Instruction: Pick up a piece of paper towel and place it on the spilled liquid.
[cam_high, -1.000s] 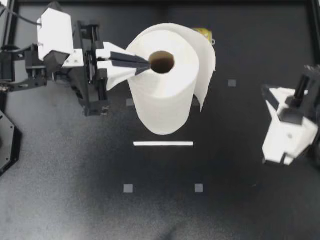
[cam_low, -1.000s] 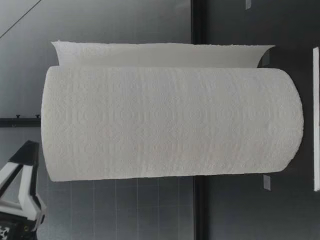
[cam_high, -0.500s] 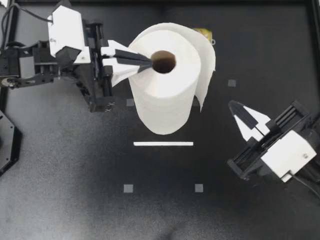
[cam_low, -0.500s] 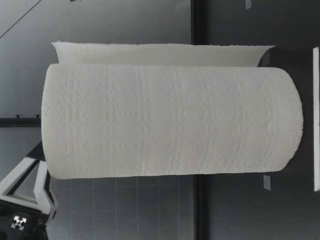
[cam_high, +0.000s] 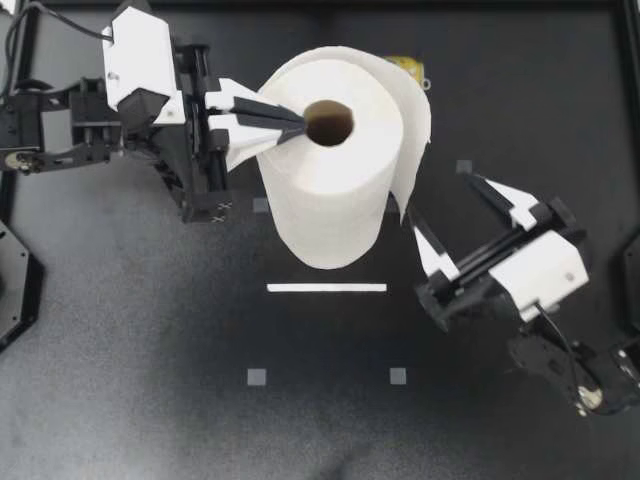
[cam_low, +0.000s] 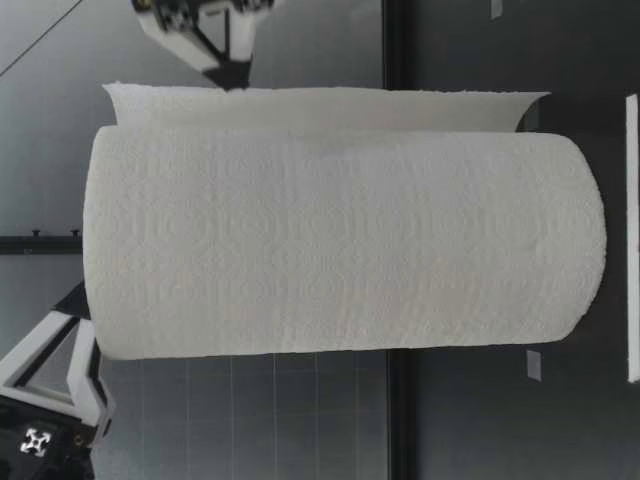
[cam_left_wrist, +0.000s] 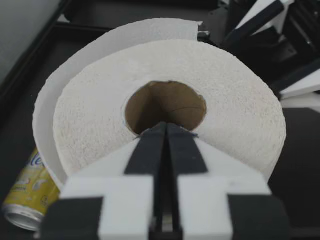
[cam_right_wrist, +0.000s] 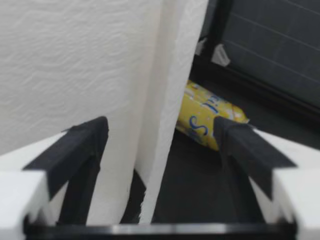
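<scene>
As released right pincer (cam_high: 439, 196) arrives mid-right around the loose sheet (cam_high: 418, 120)
Left pincer (cam_high: 297, 125) clenched at roll (cam_high: 330, 190) core; pinching comes next

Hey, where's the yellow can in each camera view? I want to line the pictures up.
Top view: the can peeks out from behind the paper towel roll.
Low view: not visible; the roll fills the middle.
Left wrist view: can lying beside the roll's loose sheet.
Right wrist view: can just beyond that hanging sheet.
Shared landmark: the roll, in all four.
</scene>
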